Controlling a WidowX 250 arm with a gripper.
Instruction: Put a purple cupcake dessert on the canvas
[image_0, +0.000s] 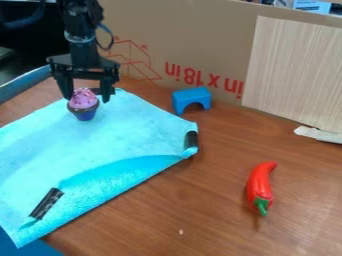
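Note:
The black gripper (87, 96) hangs at the upper left, over the far edge of the light blue canvas (127, 135). Its fingers stand wide apart, and it is open. The purple cupcake (83, 104), with pink-purple frosting above a dark, bluish cup, is upright at the fingertips, near the canvas's far corner. Its top is close to the left finger, and a small gap shows on the right finger's side. Whether either finger touches it, I cannot tell.
A blue arch block (191, 100) stands right of the canvas by the cardboard wall (200, 40). A red chili pepper (260, 186) lies on the brown table (200, 210) at the right. Black tape (47, 203) marks the canvas's near edge, which is folded.

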